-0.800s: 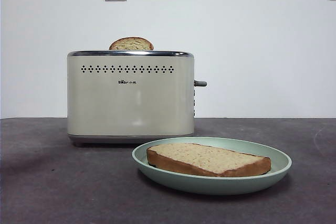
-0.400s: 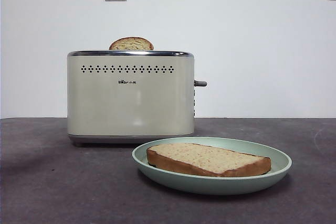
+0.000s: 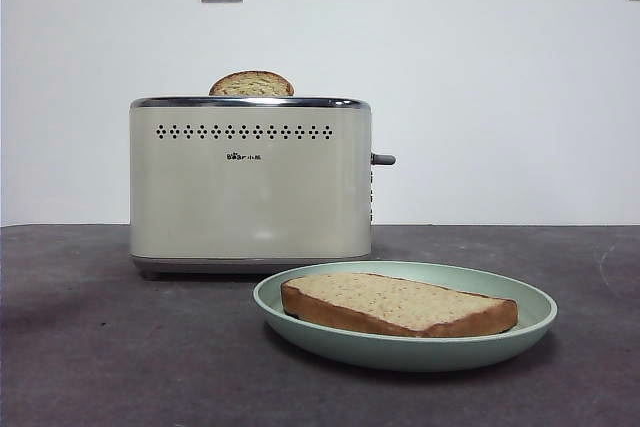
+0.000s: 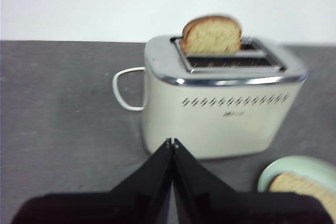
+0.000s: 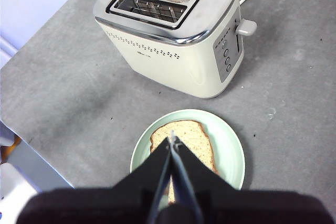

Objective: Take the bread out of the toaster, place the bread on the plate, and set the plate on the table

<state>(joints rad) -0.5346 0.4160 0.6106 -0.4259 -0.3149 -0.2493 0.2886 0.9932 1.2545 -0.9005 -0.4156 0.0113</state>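
The bread (image 3: 398, 304) lies flat on the plate (image 3: 532, 319), which rests on the tabletop (image 3: 100, 347) at the toaster's (image 3: 250, 182) 5 o'clock. It looks light and crumbly; grip the stiffer crust. Both the left gripper (image 4: 172, 142) and right gripper (image 5: 172, 141) are clenched, empty.

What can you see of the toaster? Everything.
The toaster is a boxy cream two-slot unit standing upright on the table, behind the plate and apart from it. It has a chrome top rim, a row of small vents, a tiny dark logo, a grey side lever with buttons, and a white cord. One slot holds a second slice; the other is empty. Nothing grips it.
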